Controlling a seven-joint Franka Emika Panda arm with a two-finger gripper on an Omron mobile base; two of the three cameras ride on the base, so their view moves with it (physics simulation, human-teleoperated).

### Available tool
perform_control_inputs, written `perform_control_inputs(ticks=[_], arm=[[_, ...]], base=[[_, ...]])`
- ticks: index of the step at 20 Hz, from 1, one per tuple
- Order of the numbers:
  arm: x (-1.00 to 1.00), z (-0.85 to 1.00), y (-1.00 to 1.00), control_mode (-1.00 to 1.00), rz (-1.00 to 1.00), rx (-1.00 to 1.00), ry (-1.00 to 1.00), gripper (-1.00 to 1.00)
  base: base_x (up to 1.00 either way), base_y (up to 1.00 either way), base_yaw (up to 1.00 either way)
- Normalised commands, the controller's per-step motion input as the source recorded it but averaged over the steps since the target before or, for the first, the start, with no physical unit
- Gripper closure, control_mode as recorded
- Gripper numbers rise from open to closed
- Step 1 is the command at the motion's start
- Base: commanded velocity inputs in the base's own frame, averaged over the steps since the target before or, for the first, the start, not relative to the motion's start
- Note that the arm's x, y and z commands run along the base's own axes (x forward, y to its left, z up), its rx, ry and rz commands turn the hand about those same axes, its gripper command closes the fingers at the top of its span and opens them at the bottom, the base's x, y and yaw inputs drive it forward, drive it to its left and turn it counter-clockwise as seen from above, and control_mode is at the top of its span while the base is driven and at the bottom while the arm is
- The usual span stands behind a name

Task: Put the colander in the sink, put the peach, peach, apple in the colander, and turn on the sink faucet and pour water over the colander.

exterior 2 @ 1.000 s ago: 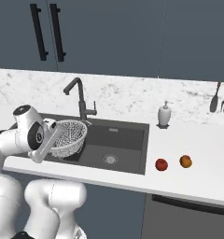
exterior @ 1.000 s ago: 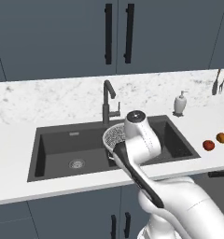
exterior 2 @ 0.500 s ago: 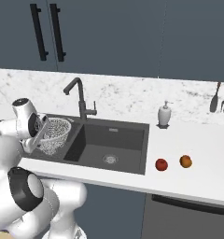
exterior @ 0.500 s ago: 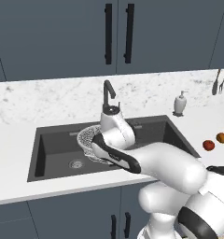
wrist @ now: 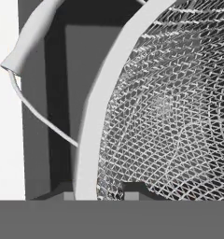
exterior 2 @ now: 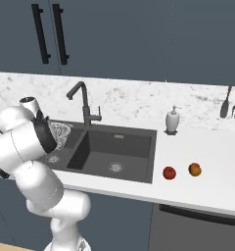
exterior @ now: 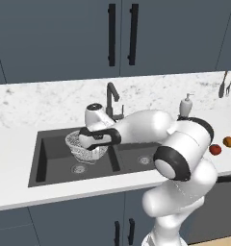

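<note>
Up close, the hand view shows the claw (wrist: 100,193) pinching the metal rim of the round silver wire-mesh colander (wrist: 170,107), one dark tip on each side of it. The left base view shows the colander (exterior: 86,144) held over the left basin of the dark grey double sink (exterior: 50,163), with nothing seen inside it. The right base view shows more of the white marble worktop (exterior 2: 207,186). There a small red apple (exterior 2: 169,172) sits at about 3 o'clock from the sink, with a small orange peach (exterior 2: 195,169) just beside it. A tall dark faucet (exterior 2: 82,103) stands behind the sink. Dark blue cupboards (exterior 2: 139,39) hang above.
</note>
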Motion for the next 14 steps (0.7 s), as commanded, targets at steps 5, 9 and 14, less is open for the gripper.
perform_control_inputs(ticks=[5,9,14], arm=[[0.48,-0.45,0.33,-1.0,-0.06,0.0,0.0,1.0],[0.39,-0.46,0.25,-1.0,-0.02,0.0,0.0,1.0],[0.45,-0.46,0.14,-1.0,-0.06,0.0,0.0,1.0]], base=[[0.0,0.0,0.0],[0.0,0.0,0.0],[0.0,0.0,0.0]])
